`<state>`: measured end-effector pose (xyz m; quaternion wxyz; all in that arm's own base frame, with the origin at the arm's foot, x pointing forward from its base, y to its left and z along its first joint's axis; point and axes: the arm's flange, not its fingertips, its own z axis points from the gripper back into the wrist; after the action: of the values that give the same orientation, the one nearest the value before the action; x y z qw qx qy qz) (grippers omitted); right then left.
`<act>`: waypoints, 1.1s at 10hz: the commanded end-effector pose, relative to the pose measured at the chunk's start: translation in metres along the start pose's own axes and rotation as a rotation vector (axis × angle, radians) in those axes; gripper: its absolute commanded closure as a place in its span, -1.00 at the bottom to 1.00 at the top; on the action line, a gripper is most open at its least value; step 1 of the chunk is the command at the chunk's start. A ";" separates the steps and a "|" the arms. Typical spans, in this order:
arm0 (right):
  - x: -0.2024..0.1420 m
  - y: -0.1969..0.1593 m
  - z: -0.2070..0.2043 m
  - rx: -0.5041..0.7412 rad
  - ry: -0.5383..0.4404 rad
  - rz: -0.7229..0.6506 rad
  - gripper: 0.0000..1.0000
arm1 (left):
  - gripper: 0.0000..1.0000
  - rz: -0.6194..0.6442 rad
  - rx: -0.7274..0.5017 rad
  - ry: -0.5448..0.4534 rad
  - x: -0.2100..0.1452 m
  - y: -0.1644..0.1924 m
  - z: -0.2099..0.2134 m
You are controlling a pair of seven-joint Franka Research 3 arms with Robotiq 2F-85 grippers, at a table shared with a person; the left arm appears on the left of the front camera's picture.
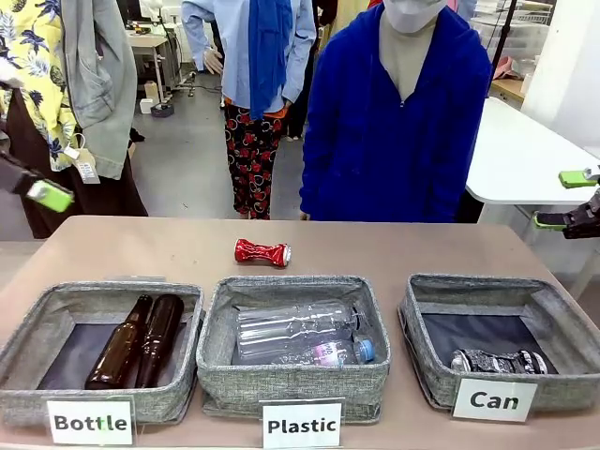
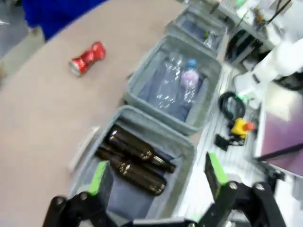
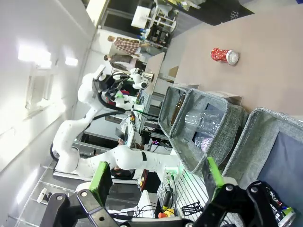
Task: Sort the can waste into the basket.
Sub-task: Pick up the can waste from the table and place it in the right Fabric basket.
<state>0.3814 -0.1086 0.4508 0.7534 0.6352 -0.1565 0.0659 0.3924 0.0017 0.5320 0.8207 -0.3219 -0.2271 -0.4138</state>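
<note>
Status: half done. One black can (image 1: 497, 361) lies in the basket (image 1: 487, 281) marked Can; the red can (image 1: 262, 252) sits on the table (image 1: 141, 248) behind the middle bin (image 1: 217, 323), untouched. Both hang wide and empty: left gripper (image 2: 157, 174), right gripper (image 3: 157, 174).

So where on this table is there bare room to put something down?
The brown table is bare along its far side, left and right of the crushed red can. The grey fabric bin labelled Can has bare dark floor beside its crushed black-and-silver can. Crowded: the grey bin labelled Plastic, full of clear bottles.
</note>
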 end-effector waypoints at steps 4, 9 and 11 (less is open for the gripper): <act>-0.001 0.001 0.003 0.003 0.010 0.018 -1.00 | -1.00 -0.129 -0.055 0.515 0.130 0.075 -0.104; -0.001 0.001 0.003 0.003 0.010 0.018 -1.00 | -1.00 -0.502 -0.246 0.714 0.204 0.107 -0.254; -0.001 0.001 0.003 0.003 0.010 0.018 -1.00 | -1.00 -0.638 -0.179 0.709 0.209 0.095 -0.311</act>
<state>0.3814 -0.1086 0.4510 0.7535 0.6352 -0.1565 0.0661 0.6137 -0.2817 0.4224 0.6647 -0.1776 0.0402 -0.7245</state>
